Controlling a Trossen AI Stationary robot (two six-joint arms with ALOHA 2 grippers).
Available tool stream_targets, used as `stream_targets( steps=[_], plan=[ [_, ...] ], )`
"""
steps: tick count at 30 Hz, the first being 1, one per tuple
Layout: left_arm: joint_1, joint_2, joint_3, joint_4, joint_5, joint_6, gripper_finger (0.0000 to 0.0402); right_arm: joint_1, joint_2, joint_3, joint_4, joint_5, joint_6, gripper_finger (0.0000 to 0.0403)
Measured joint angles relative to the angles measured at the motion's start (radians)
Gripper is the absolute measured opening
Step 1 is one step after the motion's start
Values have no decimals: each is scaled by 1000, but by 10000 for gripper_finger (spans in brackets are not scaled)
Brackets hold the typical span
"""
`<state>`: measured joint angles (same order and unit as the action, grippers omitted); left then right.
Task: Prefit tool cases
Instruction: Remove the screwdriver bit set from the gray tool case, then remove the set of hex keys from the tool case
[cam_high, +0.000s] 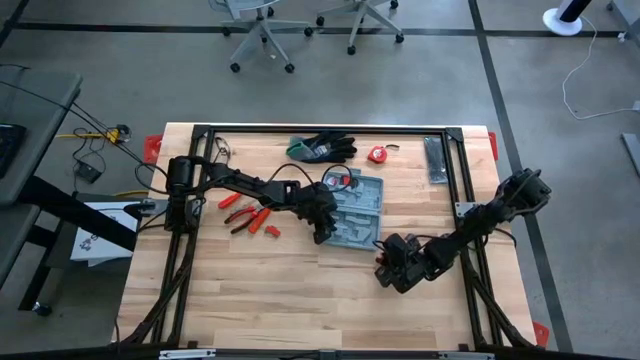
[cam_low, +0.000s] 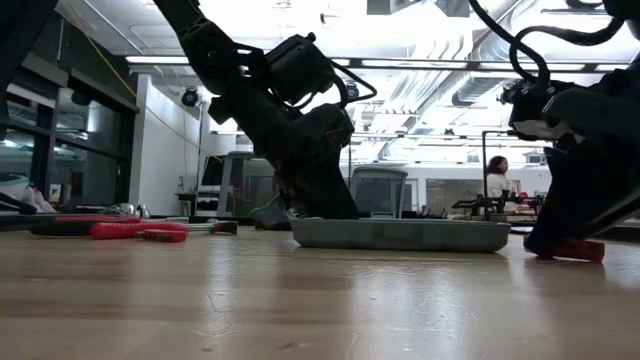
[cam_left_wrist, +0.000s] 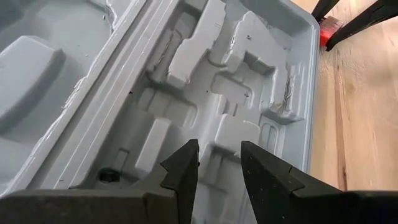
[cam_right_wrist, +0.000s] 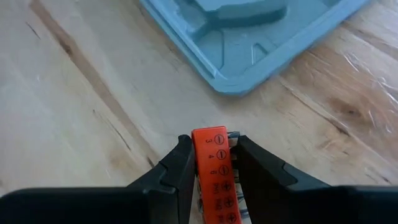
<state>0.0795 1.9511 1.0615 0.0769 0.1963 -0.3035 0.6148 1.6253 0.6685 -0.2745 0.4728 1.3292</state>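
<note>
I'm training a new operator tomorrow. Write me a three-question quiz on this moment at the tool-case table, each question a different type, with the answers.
1. True or false: the tool case lies open on the table.
2. What does the right gripper hold?
A. a glove
B. an orange bit holder
C. red pliers
3. Fill in: the left gripper is above the ____.

Key:
1. True. Its moulded recesses face up.
2. B. The fingers are shut on the orange bit holder, just off a corner of the case.
3. Case. The open fingers hold nothing. The red pliers and gloves lie apart on the table.
</note>
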Motion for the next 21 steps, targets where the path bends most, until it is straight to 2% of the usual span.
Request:
stream_targets(
  steps=[4,7,11,17,18,21],
  plan=[
    [0,0,0,0,0,0,115,-13,-1,-1,-19,-9,74,108],
    [0,0,0,0,0,0,115,-9,-2,-2,-14,-9,110,134],
    [0,0,0,0,-1,0,115,5,-1,-2,0,-7,107,210],
    [0,0,0,0,-1,0,115,21,-2,-2,20,-11,133,374],
    [0,0,0,0,-1,0,115,22,-2,-2,22,-10,137,386],
    [0,0,0,0,-1,0,115,24,-3,-24,71,11,138,380]
  ],
)
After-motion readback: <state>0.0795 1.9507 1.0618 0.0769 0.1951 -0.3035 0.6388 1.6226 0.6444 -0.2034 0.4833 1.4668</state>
